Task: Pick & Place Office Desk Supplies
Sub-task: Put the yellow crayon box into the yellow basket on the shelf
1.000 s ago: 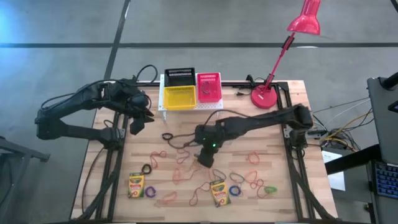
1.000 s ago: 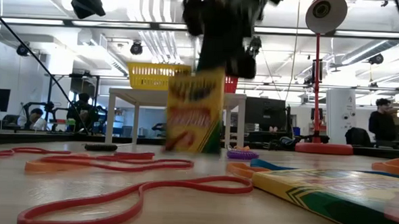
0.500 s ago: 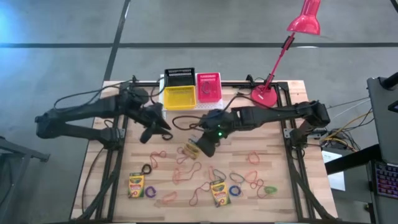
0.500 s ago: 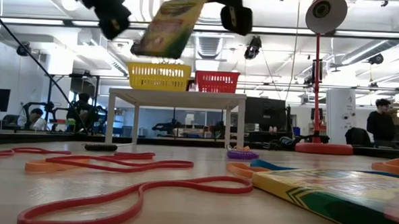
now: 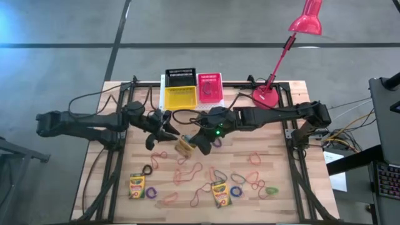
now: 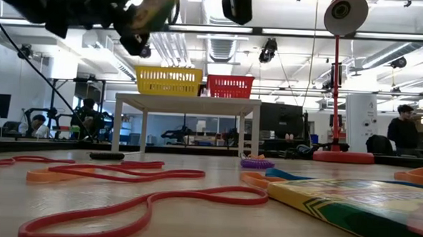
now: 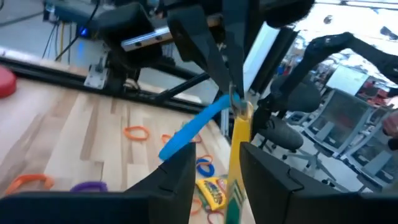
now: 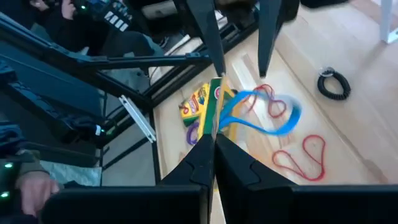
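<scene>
a small yellow-and-green crayon box (image 5: 184, 146) is held in mid-air above the middle of the wooden table (image 5: 294, 181), pinched edge-on by the shut right gripper (image 5: 199, 143), with a blue rubber-band loop (image 8: 268, 118) caught alongside it. a handover appears to be in hand: the left gripper (image 5: 164, 127) is set just beside the box, its fingers parted about halfway and straddling the box's thin edge in the left wrist view, nothing yet gripped. next, the left fingers would need to be closed on the box before the right is released, then the box carried to the small yellow mesh basket (image 5: 180, 97) at the back. the box looks flat, tilted, its printed face partly visible.
</scene>
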